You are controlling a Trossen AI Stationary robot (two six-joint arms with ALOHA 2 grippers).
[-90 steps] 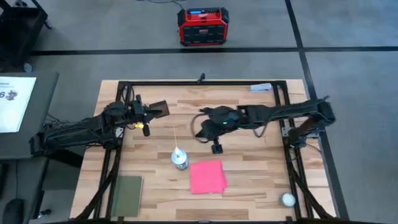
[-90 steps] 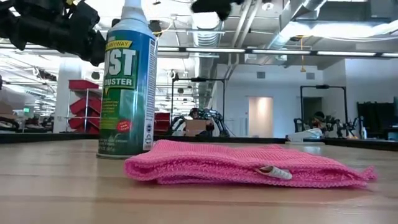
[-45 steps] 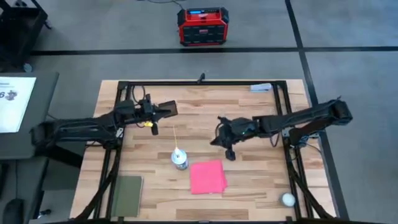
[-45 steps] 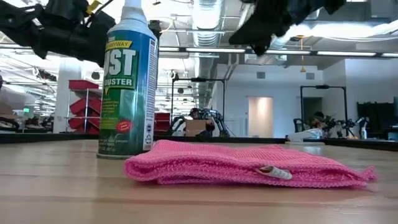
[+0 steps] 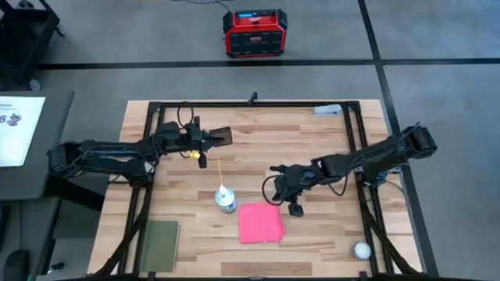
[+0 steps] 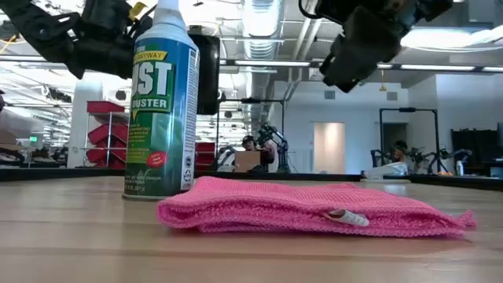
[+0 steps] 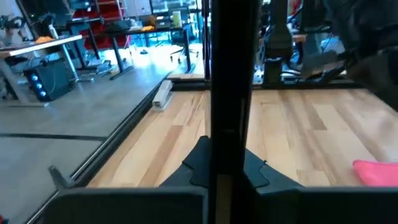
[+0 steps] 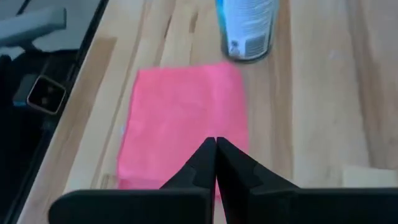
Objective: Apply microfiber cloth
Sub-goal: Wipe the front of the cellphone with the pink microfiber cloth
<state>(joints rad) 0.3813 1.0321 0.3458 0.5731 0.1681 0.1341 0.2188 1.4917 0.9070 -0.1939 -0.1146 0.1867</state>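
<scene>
We see the wooden table point(image 5: 312, 136) with both arms over it. The left gripper point(image 5: 221, 139) clamps a flat black phone point(image 7: 234, 74) toward the far side. The right gripper point(image 8: 216, 155), fingers together and empty, hangs above the pink microfiber cloth point(image 5: 260, 222) (folded flat), which lies beside the duster can point(image 5: 226, 200).

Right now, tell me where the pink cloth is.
In the high view, the pink microfiber cloth lies flat on the table's near-centre, just right of the duster can, with the right tool hovering at its far-right corner.
</scene>
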